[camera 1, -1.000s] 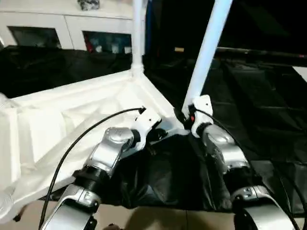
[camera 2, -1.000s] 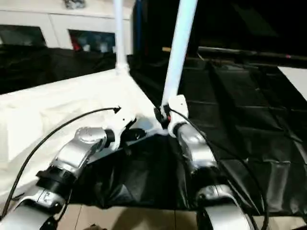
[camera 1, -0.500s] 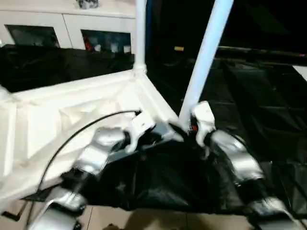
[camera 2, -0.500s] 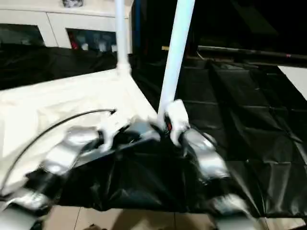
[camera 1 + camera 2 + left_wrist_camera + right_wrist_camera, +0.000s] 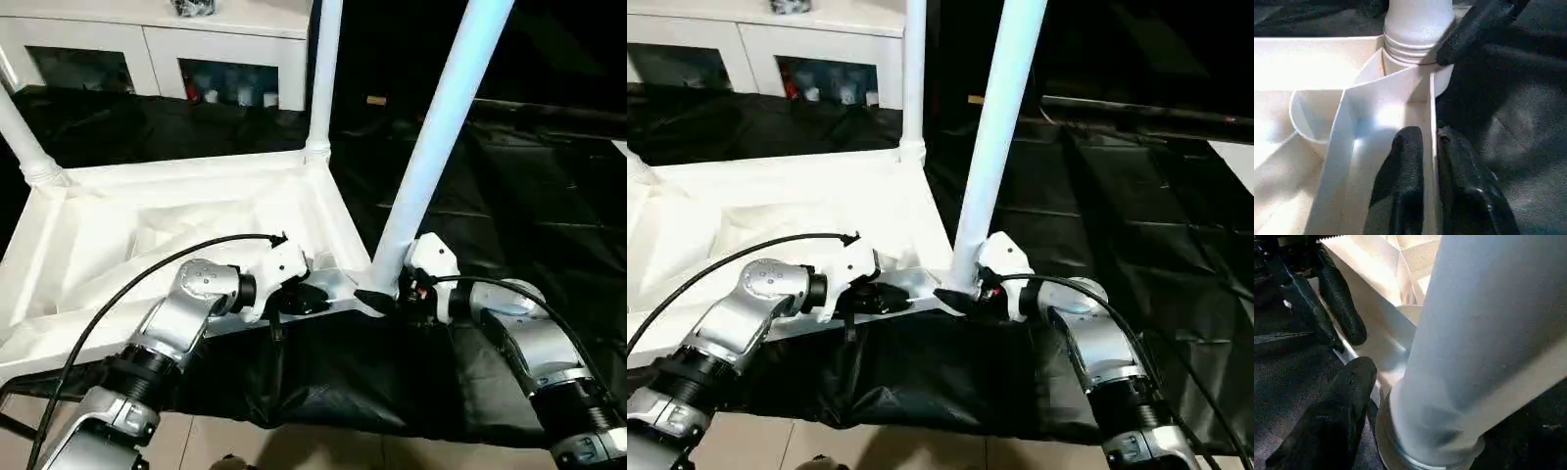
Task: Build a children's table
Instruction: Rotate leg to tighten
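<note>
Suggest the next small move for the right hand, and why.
Probably close the right hand on the foot of the near leg: that leg stands upright, its collar down in the table's corner socket, the hand open beside it, and the left hand is on the rim.

- We find no text, label, brand, number or sign that can be read on anything here.
- The objects behind the glass doors of the white cabinet may carry print, but they are too small and dim for us to make out any letters.
</note>
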Controlling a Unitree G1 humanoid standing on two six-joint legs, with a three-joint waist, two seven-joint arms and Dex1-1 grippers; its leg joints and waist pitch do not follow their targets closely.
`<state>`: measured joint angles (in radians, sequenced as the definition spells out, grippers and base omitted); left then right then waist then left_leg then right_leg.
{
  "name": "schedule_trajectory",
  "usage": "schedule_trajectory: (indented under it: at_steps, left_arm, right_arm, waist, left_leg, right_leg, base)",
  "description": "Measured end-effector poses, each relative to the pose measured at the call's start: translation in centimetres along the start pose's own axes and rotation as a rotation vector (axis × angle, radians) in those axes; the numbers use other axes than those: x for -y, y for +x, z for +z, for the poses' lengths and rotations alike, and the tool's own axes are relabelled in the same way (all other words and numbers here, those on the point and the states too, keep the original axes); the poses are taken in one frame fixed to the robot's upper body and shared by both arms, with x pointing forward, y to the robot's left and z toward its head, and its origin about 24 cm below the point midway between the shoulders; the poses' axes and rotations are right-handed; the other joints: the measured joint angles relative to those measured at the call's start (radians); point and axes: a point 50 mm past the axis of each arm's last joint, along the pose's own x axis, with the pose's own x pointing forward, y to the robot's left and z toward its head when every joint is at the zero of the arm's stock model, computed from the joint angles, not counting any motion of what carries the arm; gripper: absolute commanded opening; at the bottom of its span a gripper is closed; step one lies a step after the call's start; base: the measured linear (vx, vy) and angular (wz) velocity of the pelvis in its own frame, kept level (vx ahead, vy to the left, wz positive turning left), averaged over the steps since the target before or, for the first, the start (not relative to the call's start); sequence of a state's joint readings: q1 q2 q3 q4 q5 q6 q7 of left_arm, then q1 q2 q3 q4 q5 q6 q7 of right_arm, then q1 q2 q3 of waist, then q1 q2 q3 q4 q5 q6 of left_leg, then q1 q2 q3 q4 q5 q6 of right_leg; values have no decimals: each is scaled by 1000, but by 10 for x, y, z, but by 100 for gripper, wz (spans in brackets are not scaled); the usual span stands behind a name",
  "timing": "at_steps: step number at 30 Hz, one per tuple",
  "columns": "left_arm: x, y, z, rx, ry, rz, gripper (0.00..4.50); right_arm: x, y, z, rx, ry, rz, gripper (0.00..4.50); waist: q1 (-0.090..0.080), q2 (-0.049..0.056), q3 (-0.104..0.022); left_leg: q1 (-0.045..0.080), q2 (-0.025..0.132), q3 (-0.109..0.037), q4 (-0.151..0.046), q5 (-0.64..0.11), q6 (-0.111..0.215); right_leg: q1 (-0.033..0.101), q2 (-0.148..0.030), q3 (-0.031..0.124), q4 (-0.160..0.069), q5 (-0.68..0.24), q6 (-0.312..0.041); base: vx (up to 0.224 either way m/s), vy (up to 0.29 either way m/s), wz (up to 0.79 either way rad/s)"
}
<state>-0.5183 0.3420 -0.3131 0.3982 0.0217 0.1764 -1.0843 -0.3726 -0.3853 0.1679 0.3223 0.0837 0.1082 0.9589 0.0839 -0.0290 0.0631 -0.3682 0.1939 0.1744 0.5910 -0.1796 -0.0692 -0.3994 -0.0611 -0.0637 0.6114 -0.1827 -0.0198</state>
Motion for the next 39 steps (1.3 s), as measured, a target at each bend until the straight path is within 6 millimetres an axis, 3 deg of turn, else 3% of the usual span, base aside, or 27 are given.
schedule_trajectory:
  at_steps: [12, 19, 24, 36, 39]
  left_arm:
    - [-2, -3, -3, -30, -22, -22, 96]
    - [0, -2, -3, -24, -44, -56, 26]
    - [0, -2, -2, -31, -54, -73, 6]
    - [0, -5, -3, -41, -67, -78, 0]
    - [0, -5, -3, -42, -67, -79, 0]
  right_arm:
    - [-3, 1, 1, -6, -21, 37, 344]
    - [-2, -3, 2, -21, -42, 58, 344]
    - [-2, -4, 2, -24, -49, 62, 344]
    - [1, -3, 3, -34, -29, 78, 239]
    - [1, -3, 3, -33, -29, 80, 237]
  waist:
    - [0, 0, 0]
    - [2, 0, 0]
    - [2, 0, 0]
    - [2, 0, 0]
    - [2, 0, 0]
  left_leg:
    - [1, 0, 0, 0, 0, 0]
    - [0, 0, 0, 0, 0, 0]
    - [0, 0, 0, 0, 0, 0]
    - [1, 0, 0, 0, 0, 0]
    - [1, 0, 0, 0, 0, 0]
  right_leg:
    - [0, 0, 0, 0, 0, 0]
    - [0, 0, 0, 0, 0, 0]
    - [0, 0, 0, 0, 0, 0]
    - [0, 0, 0, 1, 0, -1]
    - [1, 0, 0, 1, 0, -1]
  base:
    - [0, 0, 0]
    - [0, 0, 0]
    - [0, 0, 0]
    - [0, 0, 0]
    - [0, 0, 0]
